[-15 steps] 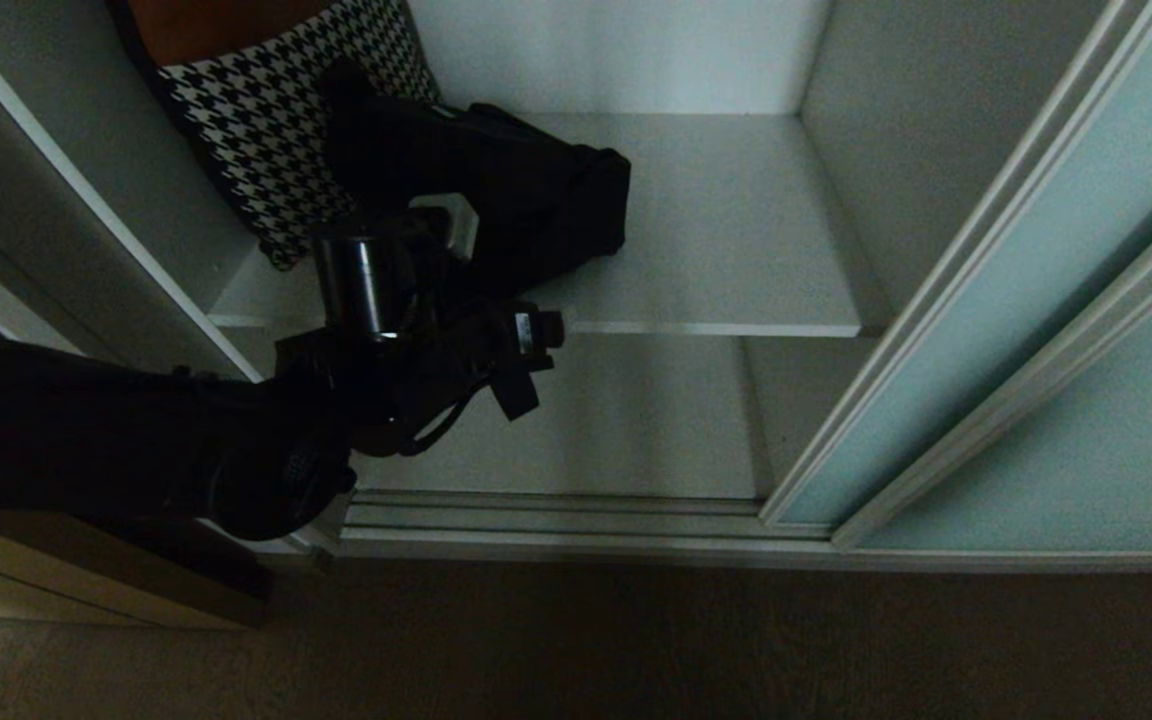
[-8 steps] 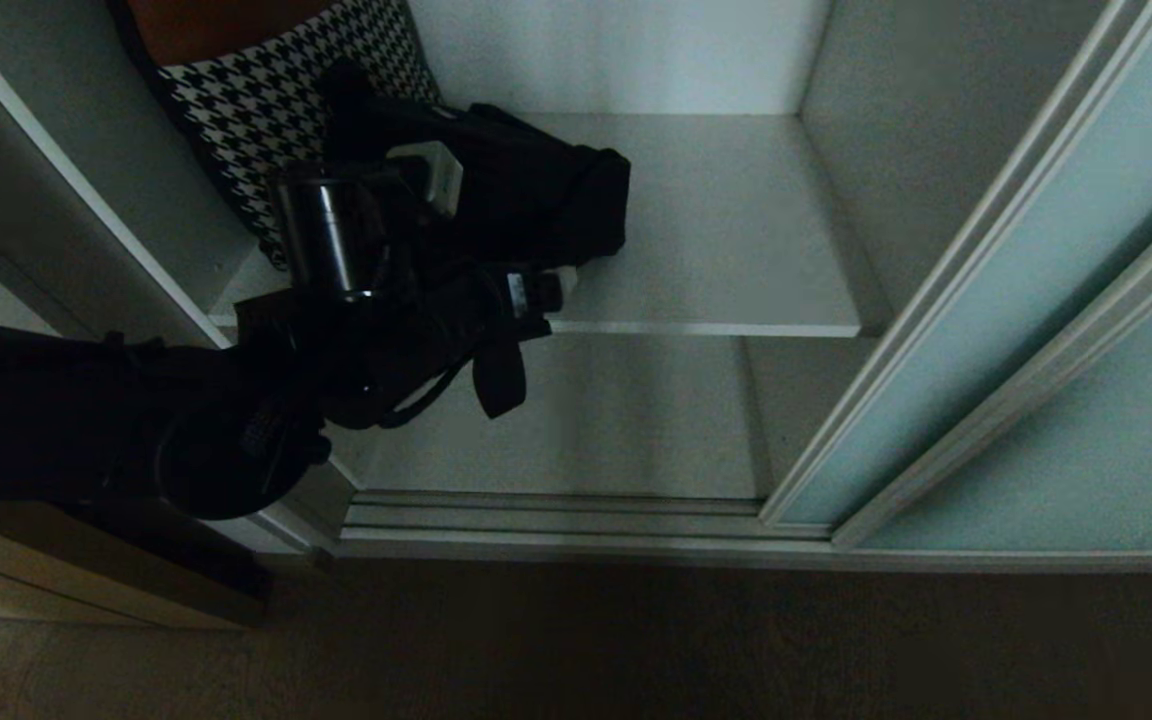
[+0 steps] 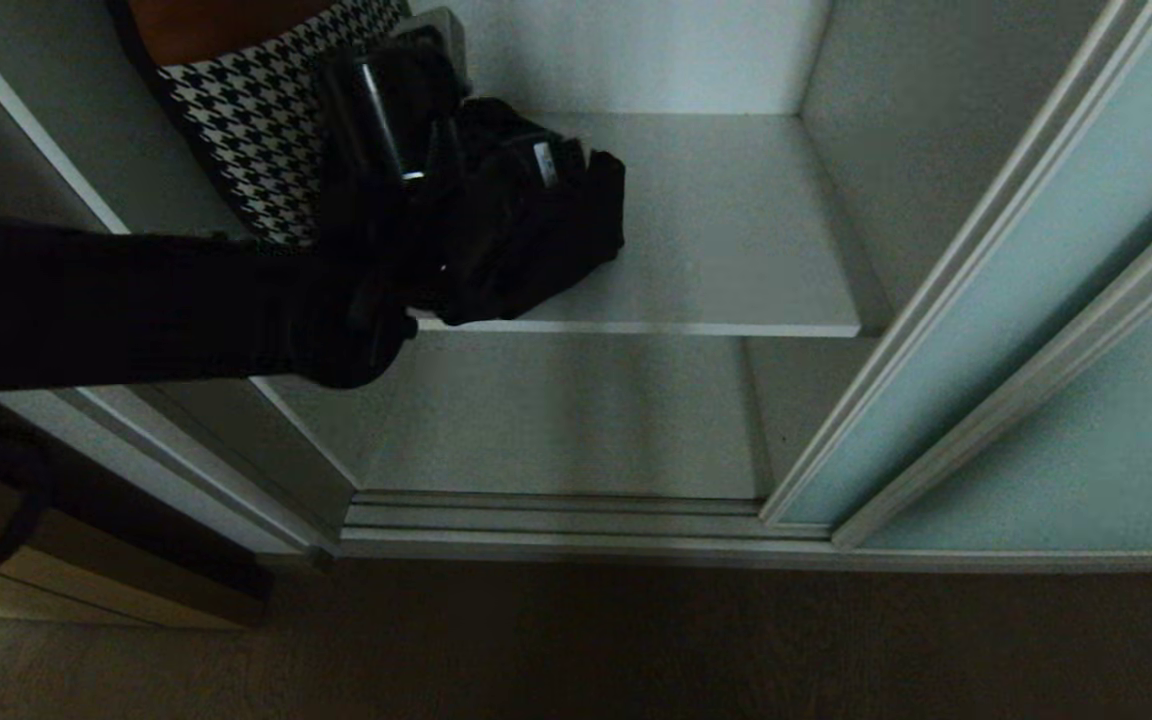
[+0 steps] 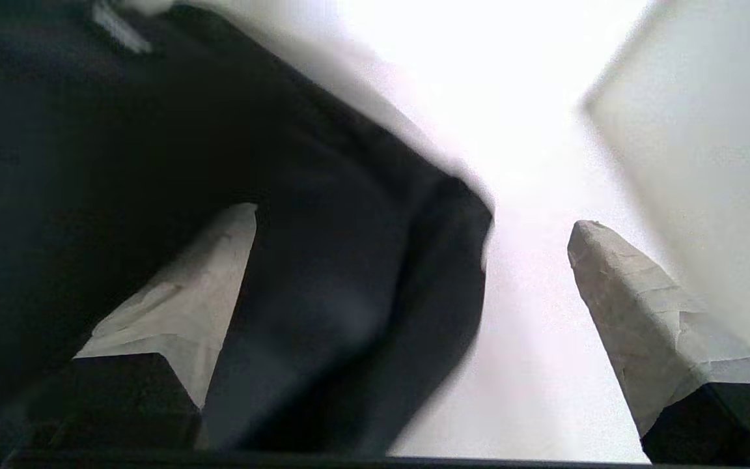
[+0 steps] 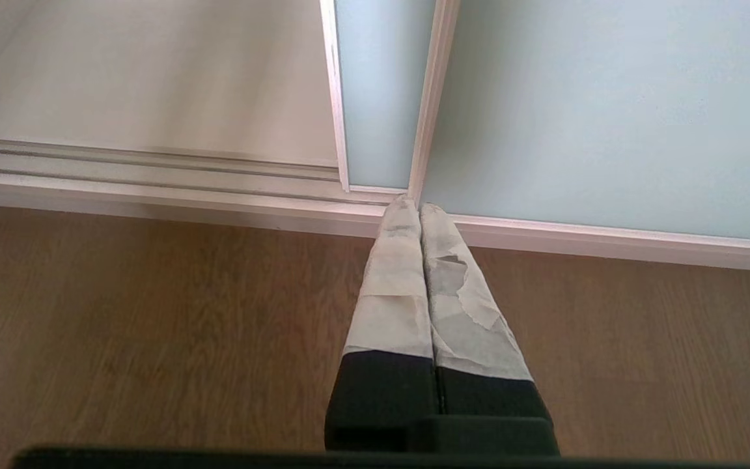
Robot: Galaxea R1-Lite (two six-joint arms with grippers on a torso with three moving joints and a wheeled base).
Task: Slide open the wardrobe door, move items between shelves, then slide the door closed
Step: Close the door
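Note:
The black fabric bag (image 3: 576, 235) lies on the upper shelf (image 3: 736, 220) of the wardrobe, towards its left side. My left arm (image 3: 136, 300) reaches in from the left over the bag. In the left wrist view the left gripper (image 4: 412, 217) is wide open around the bag's (image 4: 323, 260) corner; one finger (image 4: 180, 306) is over the fabric, the other finger (image 4: 635, 306) over bare shelf. The sliding wardrobe door (image 3: 1036, 300) is slid to the right. My right gripper (image 5: 419, 207) hangs shut and empty over the floor by the door's (image 5: 609, 117) bottom rail.
A black-and-white houndstooth item (image 3: 246, 130) leans at the back left of the upper shelf, behind the bag. Below is the bare lower shelf (image 3: 576, 420), then the floor track (image 3: 556, 520). The wardrobe's side wall (image 3: 856, 170) bounds the shelf on the right.
My left arm has risen from in front of the lower shelf to the upper shelf and pushed in over the bag. Its gripper stayed open. The right arm has not moved.

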